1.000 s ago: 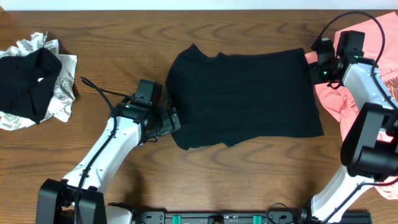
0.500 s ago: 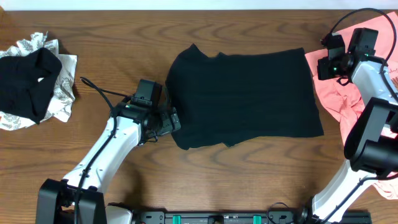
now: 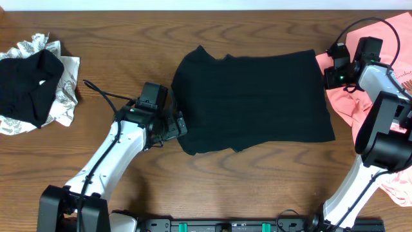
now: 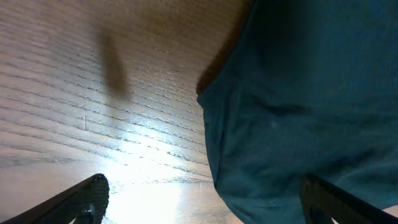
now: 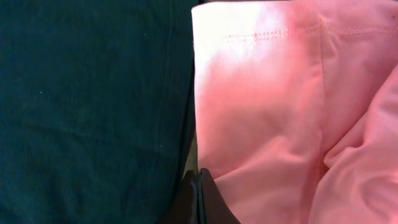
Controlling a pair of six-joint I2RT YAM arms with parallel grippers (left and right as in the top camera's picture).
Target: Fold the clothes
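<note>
black shirt (image 3: 251, 103): centre of the table (image 3: 257, 187), spread roughly flat. one sleeve pokes out at the far-left corner, the near hem is uneven. no fold visible in it.
pink tee (image 3: 351, 100): right edge of the table, rumpled, touching the black shirt's right side. partly under the right arm. not folded.
side pile: far left, well apart from the shirt. a second black garment (image 3: 29, 84) lies bunched on a white-grey patterned piece (image 3: 64, 96). can't tell whether that counts as folded; looks crumpled.
left gripper (image 4: 205, 190): jaws wide apart, hovering above the shirt's left edge near the front corner. nothing between the fingers is pinched.
right gripper (image 5: 198, 186): jaws pressed together, tips right at the seam where black shirt meets pink tee, far-right corner. no cloth visibly caught in them.
progress: early, by my read. shirt is laid out and no more; every garment in view needs work.
left to do: grab the shirt's edges, fold it, then handle the pink tee and the pile.
next, guess: left stays still while right pushes the pink tee away to the right; right has to open before it can take the corner.
risk: right could snag the pink tee along with the shirt, since they touch there.
</note>
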